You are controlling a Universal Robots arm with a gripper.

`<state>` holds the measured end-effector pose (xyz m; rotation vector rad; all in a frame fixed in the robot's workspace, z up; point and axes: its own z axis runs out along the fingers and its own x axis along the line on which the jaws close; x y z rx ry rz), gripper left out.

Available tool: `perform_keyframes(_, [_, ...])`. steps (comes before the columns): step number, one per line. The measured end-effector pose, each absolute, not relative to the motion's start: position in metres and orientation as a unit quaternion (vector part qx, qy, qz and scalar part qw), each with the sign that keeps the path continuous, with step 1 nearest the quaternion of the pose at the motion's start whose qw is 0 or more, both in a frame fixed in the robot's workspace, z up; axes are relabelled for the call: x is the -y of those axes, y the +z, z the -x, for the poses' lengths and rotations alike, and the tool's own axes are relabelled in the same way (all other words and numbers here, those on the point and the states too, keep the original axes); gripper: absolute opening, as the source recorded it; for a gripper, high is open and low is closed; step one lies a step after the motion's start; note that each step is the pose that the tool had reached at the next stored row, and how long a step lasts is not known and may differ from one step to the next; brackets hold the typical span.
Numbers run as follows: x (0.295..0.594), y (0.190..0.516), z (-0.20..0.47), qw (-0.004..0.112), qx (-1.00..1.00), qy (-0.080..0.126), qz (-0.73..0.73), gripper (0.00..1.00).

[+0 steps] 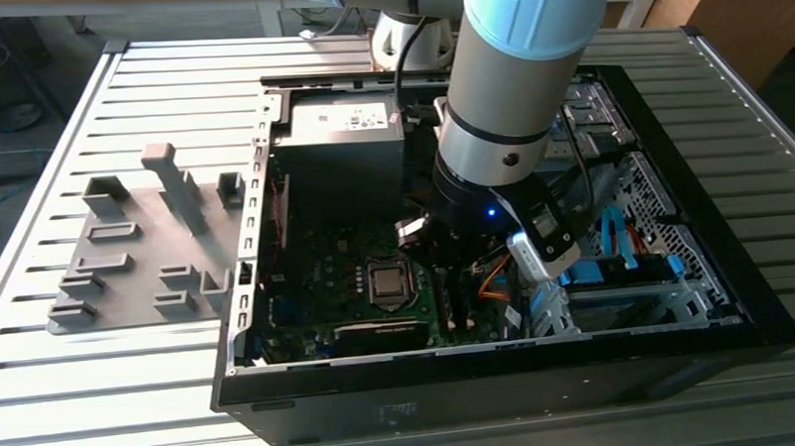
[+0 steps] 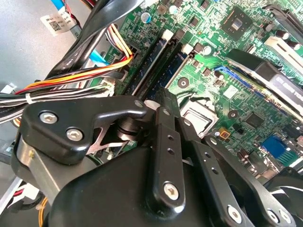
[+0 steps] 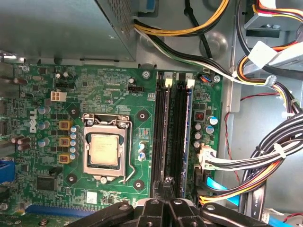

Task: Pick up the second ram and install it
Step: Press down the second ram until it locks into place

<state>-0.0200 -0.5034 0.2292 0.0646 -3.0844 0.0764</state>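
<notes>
Gripper (image 2: 165, 94): fingers drawn together with no gap visible between them in both wrist views, and nothing seen clamped in them. In the exterior view the gripper (image 1: 428, 237) is at the centre of the frame, lowered into the open computer case (image 1: 758, 315) over the green motherboard (image 1: 314, 305).

Position: the closed tip hangs directly over the bank of memory slots (image 3: 173, 127), in line with their length. Judged a pressing stance rather than a carrying one, since shut fingers give a narrow, stiff edge to bear on a stick's top.

Task item: in the second wrist view a thin blue-green edge stands in the slot that runs under the tip. This is taken to be the second ram (image 2: 176, 66), upright in its slot. Whether it is fully seated, or the white end latches (image 3: 166, 82) are closed, cannot be told.

Supporting evidence: the grey holder block (image 1: 148, 252), at the exterior view's left on the slatted table (image 1: 50, 126), shows no sticks.

Hazard: a cable bundle (image 3: 265, 156) lies just beside the slots.
</notes>
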Motion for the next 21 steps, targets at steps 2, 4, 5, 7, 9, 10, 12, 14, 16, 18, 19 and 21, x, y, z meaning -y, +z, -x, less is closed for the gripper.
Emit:
perform_keyframes(2, [0.503,0.229,0.02,0.028,0.999,0.025,-0.021,0.11])
perform_keyframes(4, [0.502,0.23,0.02,0.028,0.999,0.025,-0.021,0.11])
perform_keyframes(5, [0.501,0.229,0.02,0.028,0.999,0.025,-0.021,0.11])
perform_keyframes(7, [0.497,0.229,0.02,0.028,0.999,0.025,-0.021,0.11])
perform_keyframes(9, [0.493,0.229,0.02,0.028,0.999,0.025,-0.021,0.11])
perform_keyframes(10, [0.492,0.229,0.02,0.028,0.999,0.025,-0.021,0.11])
perform_keyframes(12, [0.491,0.229,0.02,0.028,0.999,0.025,-0.021,0.11])
perform_keyframes(14, [0.49,0.229,0.02,0.028,0.999,0.025,-0.021,0.11])
perform_keyframes(16, [0.489,0.23,0.02,0.028,0.999,0.025,-0.021,0.11])
perform_keyframes(18, [0.488,0.23,0.02,0.028,0.999,0.025,-0.021,0.11])
perform_keyframes(19, [0.487,0.229,0.02,0.028,0.999,0.025,-0.021,0.11])
perform_keyframes(21, [0.487,0.229,0.02,0.028,0.999,0.025,-0.021,0.11])
